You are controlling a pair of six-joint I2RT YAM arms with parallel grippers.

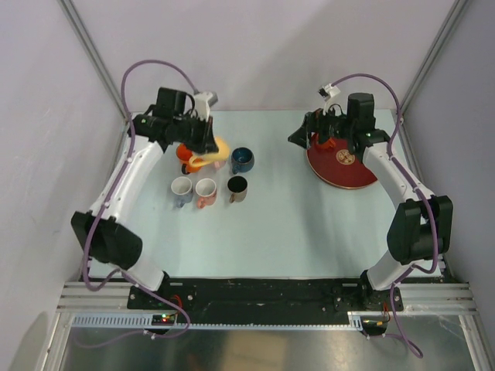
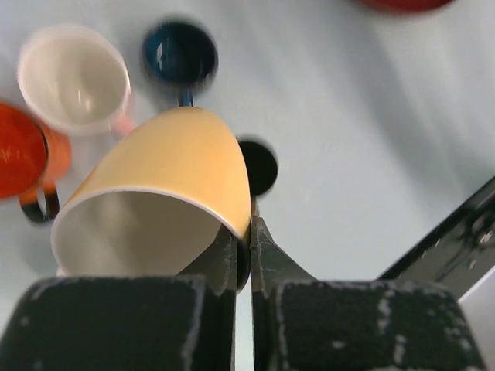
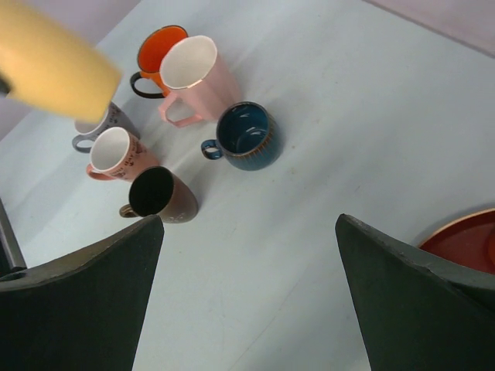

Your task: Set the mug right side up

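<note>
L tool (image 2: 249,224) clamped shut, raised — R tool (image 3: 249,232) jaws wide.

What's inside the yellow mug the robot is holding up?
The yellow mug shows a bare white inside, with one finger of the left gripper reaching in to pinch its wall. The gripper's body covers the lowest part, so that bit is hidden.
</note>
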